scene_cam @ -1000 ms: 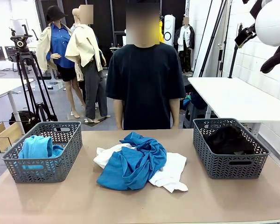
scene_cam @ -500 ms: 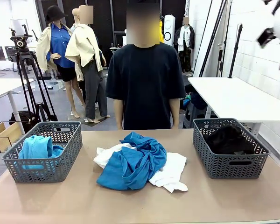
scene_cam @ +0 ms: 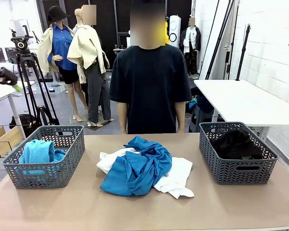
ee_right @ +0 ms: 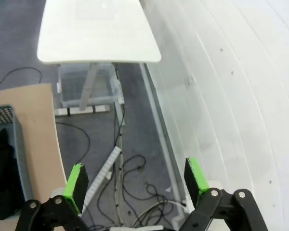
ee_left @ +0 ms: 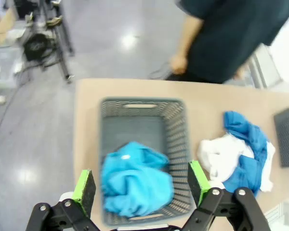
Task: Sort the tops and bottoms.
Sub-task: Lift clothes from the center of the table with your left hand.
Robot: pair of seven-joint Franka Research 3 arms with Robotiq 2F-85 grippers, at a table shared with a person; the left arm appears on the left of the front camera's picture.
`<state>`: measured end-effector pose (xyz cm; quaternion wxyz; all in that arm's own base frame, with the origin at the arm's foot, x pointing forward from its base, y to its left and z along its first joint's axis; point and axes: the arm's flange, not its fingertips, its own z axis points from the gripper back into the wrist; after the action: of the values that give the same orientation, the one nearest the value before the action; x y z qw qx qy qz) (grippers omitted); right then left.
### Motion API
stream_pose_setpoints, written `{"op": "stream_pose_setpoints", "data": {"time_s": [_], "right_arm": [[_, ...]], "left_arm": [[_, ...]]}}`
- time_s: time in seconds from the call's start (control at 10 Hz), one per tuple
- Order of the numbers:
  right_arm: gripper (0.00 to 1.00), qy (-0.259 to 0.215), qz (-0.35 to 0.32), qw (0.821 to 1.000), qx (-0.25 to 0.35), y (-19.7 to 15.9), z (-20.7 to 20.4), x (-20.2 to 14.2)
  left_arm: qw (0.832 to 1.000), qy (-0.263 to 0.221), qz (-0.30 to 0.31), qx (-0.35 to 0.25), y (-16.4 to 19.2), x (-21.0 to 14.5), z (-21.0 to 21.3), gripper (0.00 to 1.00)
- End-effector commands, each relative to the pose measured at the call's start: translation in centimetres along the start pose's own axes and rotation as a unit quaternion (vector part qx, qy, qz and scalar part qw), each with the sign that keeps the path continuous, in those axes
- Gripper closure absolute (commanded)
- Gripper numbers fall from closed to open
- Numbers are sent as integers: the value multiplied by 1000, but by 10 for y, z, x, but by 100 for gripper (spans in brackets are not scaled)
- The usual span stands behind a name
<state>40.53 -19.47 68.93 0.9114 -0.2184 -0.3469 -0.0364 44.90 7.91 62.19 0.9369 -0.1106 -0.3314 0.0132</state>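
Note:
On the middle of the table lies a pile of tops: a bright blue top [scene_cam: 135, 168] rumpled over white tops [scene_cam: 176, 180]. A turquoise top [scene_cam: 38, 153] lies in the left grey mesh basket [scene_cam: 53, 180]. The black bottoms [scene_cam: 236, 144] fill the right grey basket [scene_cam: 238, 173]. My left gripper [ee_left: 141, 185] hangs open high above the left basket [ee_left: 178, 125] and its turquoise top [ee_left: 135, 183]; in the front view the left gripper [scene_cam: 1, 77] sits at the far left edge. My right gripper [ee_right: 136, 180] is open and holds nothing, off the table's right end beyond the bottoms [ee_right: 0, 168].
A person in a black T-shirt [scene_cam: 149, 82] stands at the far side, arms down. A white side table [ee_right: 98, 31] and floor cables [ee_right: 130, 178] lie under the right gripper, by a white wall. A tripod [scene_cam: 26, 72] stands at the back left.
The right arm has moved out of the front view's top right corner. The left gripper has come into view at the left edge. The clothes and baskets have not moved.

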Motion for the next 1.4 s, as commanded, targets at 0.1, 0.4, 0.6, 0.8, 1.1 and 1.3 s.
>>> {"op": "stream_pose_setpoints", "data": {"time_s": [0.1,0.4,0.6,0.8,1.1,1.3], "right_arm": [[0,35,-24,999,-33,10,-13,-17],[0,66,-34,997,-17,30,-51,-22],[0,52,-25,998,-13,12,-39,-24],[0,52,-25,998,-13,12,-39,-24],[0,52,-25,998,-13,12,-39,-24],[0,52,-25,998,-13,12,-39,-24]], "left_arm": [[993,47,-49,-100,-54,-19,-18,0],[979,112,-47,-165,-104,-71,-21,0],[982,101,-44,-153,-110,-56,-30,0],[982,101,-44,-153,-110,-56,-30,0],[984,92,-88,-128,-146,-74,-37,0],[974,95,-141,-148,-193,-77,-49,0]]}}
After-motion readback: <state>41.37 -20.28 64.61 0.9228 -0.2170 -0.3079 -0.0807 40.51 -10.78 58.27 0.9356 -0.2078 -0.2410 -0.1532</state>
